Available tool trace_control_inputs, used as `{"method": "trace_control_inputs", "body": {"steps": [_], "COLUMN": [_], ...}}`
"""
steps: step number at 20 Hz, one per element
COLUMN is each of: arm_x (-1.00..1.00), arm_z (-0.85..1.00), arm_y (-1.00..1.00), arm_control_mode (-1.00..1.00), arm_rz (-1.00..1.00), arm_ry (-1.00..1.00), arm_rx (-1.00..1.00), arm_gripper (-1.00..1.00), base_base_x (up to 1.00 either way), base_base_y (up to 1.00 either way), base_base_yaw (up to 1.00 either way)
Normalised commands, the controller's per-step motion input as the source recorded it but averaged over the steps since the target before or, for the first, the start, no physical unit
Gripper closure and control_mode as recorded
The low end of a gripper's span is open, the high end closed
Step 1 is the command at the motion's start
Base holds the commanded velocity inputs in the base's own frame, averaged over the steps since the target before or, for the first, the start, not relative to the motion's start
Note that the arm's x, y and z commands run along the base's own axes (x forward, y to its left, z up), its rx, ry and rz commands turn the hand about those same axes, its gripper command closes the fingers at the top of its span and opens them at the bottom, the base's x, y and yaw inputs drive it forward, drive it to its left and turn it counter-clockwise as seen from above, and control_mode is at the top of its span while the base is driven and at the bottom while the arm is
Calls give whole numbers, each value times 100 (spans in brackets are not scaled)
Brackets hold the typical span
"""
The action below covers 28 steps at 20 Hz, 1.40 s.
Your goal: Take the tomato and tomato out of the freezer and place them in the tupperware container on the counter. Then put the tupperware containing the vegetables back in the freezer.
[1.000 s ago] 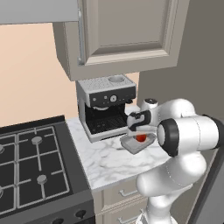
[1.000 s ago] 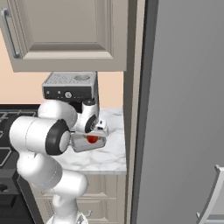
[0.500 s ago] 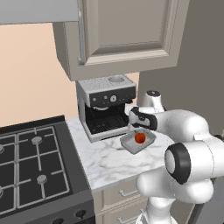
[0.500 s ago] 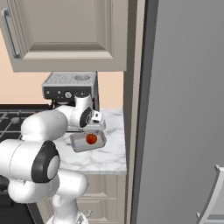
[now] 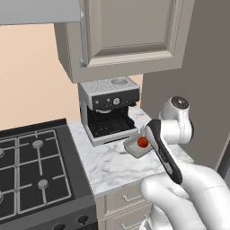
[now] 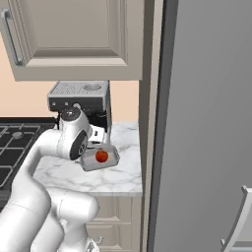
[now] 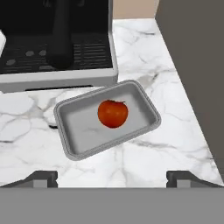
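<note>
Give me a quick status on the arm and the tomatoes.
End effector open, holding nothing, above the counter. One tomato sits in the tupperware container. Coffee machine stands close behind the container.

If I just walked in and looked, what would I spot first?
Probably the red tomato, sitting in the middle of the grey tupperware container on the white marble counter. Right behind the tray stands the silver-black coffee machine, and the robot's open gripper hangs above the tray, holding nothing.
</note>
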Motion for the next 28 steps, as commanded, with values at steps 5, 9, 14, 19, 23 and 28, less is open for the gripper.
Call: {"method": "trace_control_inputs", "body": {"steps": [5,9,14,19,23,28], "arm_x": [-100,-100,-100,-20,0,0], "arm_z": [61,66,50,4,0,0], "arm_y": [-2,0,-1,0,0,0], "arm_control_mode": [-100,-100,-100,100,100,100], "arm_rz": [1,0,0,0,0,0], "arm_ry": [-35,-25,-25,-4,0,0], "arm_rx": [0,0,0,0,0,0], "arm_gripper": [-100,-100,-100,-100,-100,-100], "base_base_x": [0,0,0,-80,-100,-67], "base_base_y": [0,0,0,-6,-37,-85], "base_base_yaw": [0,0,0,-2,-10,-6]}}
